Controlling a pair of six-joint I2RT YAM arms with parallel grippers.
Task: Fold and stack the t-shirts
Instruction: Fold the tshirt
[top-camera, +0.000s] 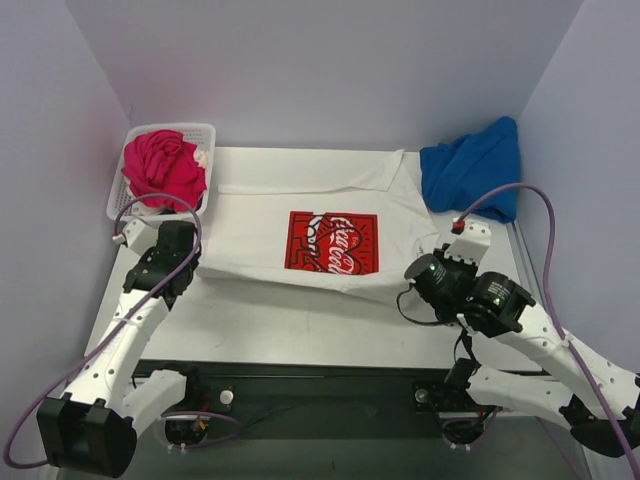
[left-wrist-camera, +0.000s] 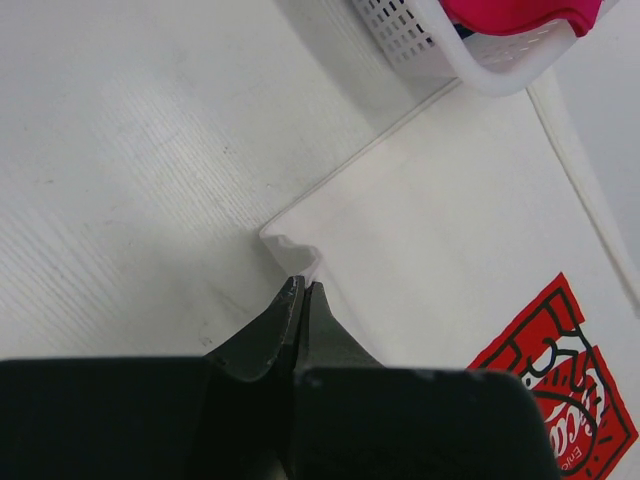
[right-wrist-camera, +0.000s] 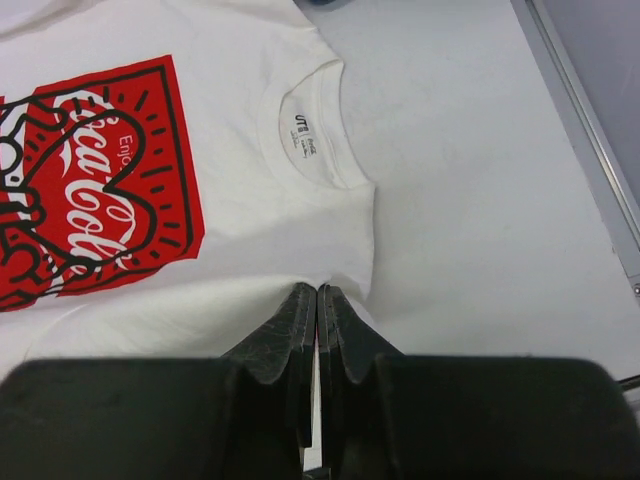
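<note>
A large white t-shirt (top-camera: 300, 190) with a red rectangular print (top-camera: 335, 242) lies spread across the middle of the table, collar to the right. My left gripper (top-camera: 192, 262) is shut on its near-left corner; in the left wrist view that gripper (left-wrist-camera: 301, 286) pinches the cloth's edge (left-wrist-camera: 290, 240). My right gripper (top-camera: 413, 272) is shut on the near-right edge; in the right wrist view it (right-wrist-camera: 317, 291) bites the cloth just below the collar (right-wrist-camera: 310, 135). A bright blue t-shirt (top-camera: 472, 170) lies crumpled at the back right. A magenta-pink t-shirt (top-camera: 160, 165) fills the basket.
A white plastic lattice basket (top-camera: 205, 130) stands at the back left, close to the left arm; its rim (left-wrist-camera: 490, 75) shows in the left wrist view. Grey walls close in the back and sides. A metal rail (right-wrist-camera: 580, 130) runs along the table's right edge.
</note>
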